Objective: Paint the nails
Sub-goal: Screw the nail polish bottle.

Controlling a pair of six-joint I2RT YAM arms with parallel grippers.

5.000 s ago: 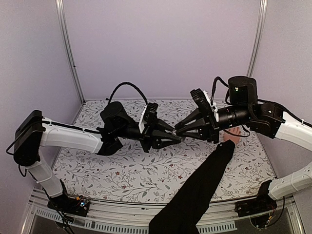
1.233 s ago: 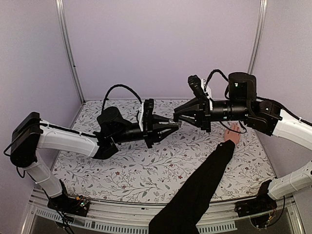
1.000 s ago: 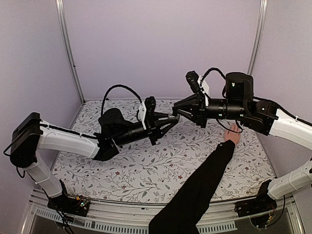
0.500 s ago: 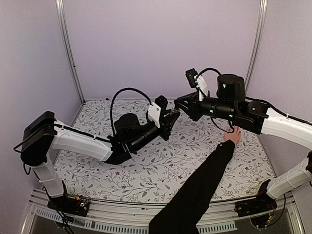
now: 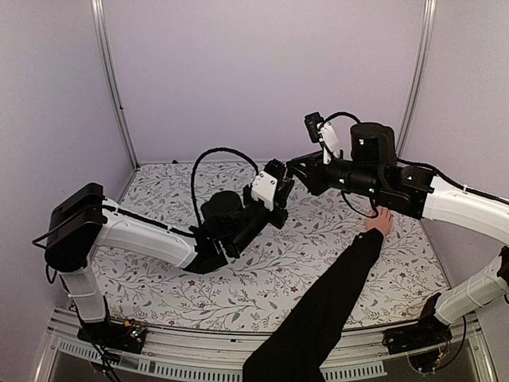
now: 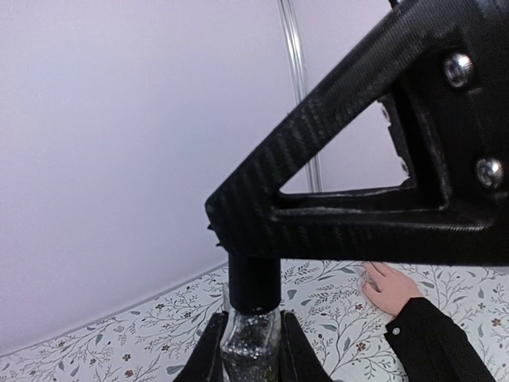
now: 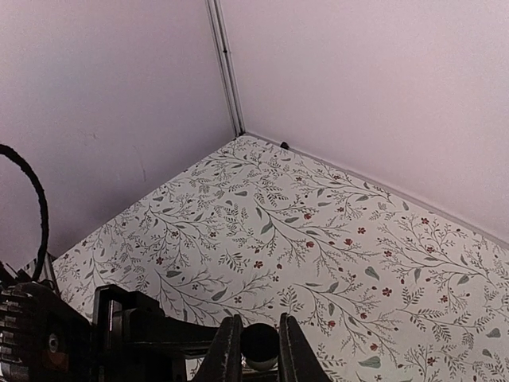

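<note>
— What is seen from above?

— A table (image 5: 238, 286) is spread with a pale cloth printed with leafy sprigs and boxed in by smooth lilac walls (image 5: 262, 72) and thin metal posts (image 5: 113, 79). The left gripper (image 5: 280, 177) and right gripper (image 5: 299, 169) are brought tip to tip above the far half, held clear of the cloth. A bare hand (image 5: 380, 220) in a long black sleeve (image 5: 318, 318) is laid flat near the right edge, beneath the right arm. Bare cloth is left between the left arm and the sleeve.

— And from the left wrist?

— A small bottle (image 6: 253, 341) of glittery glass is pinched upright between the left fingers. Its cylindrical black cap (image 6: 253, 282) is gripped at the tip of the right gripper's matt, woven-carbon finger. The nails (image 6: 367, 270) are on the hand lying on the cloth to the right — well apart from the bottle, and too small to be told apart.

— From the right wrist?

— The round cap is seen end-on, clamped between the right fingers. The left gripper's black body is seen at the lower left. Beyond it, patterned cloth is carried back to a corner where two walls are joined by a post.
</note>
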